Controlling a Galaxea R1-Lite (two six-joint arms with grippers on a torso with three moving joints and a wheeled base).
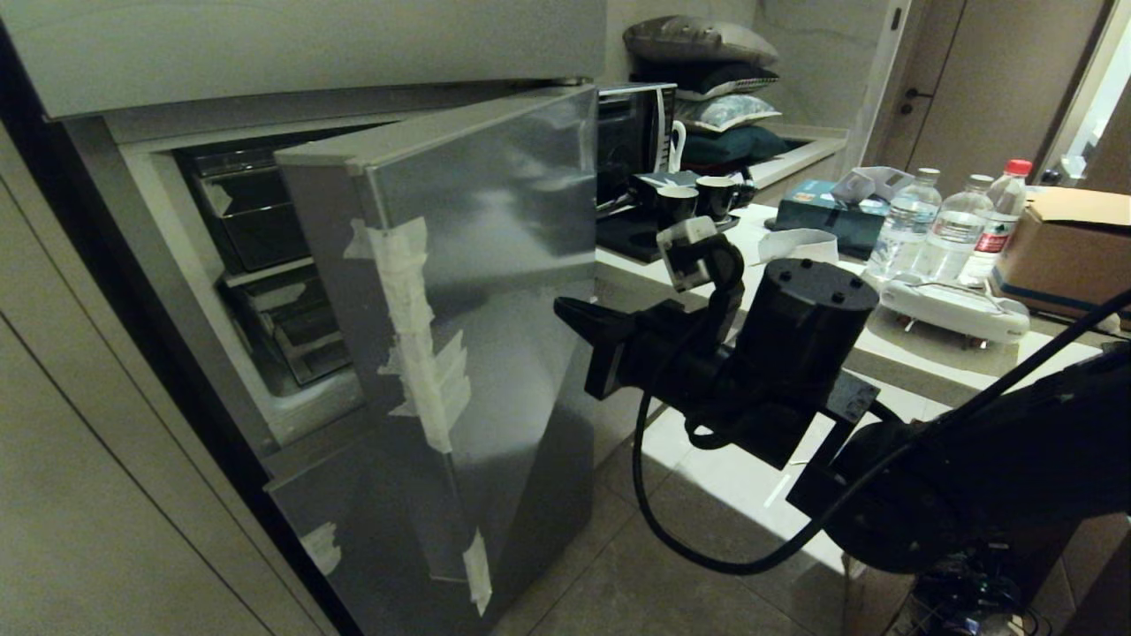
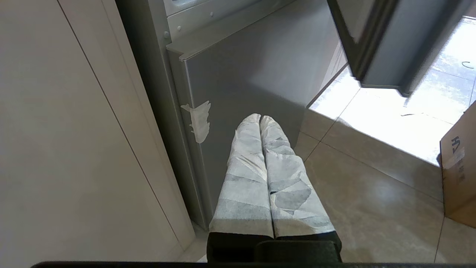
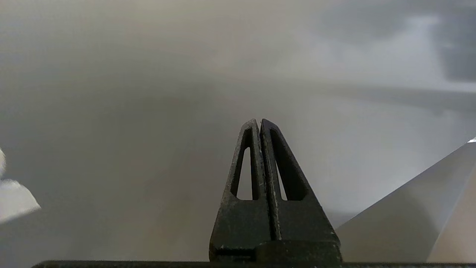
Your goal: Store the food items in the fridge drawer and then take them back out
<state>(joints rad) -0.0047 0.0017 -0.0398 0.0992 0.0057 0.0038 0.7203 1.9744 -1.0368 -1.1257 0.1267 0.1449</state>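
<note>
Both claws (image 3: 260,123) (image 2: 260,117) closed, empty

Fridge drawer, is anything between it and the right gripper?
Yes. The half-open fridge door stands between the right gripper, fingers shut by its outer face, and the drawers inside.

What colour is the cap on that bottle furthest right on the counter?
Red. The bottle cap shows best in the head view; the neighbouring bottles have pale caps.
</note>
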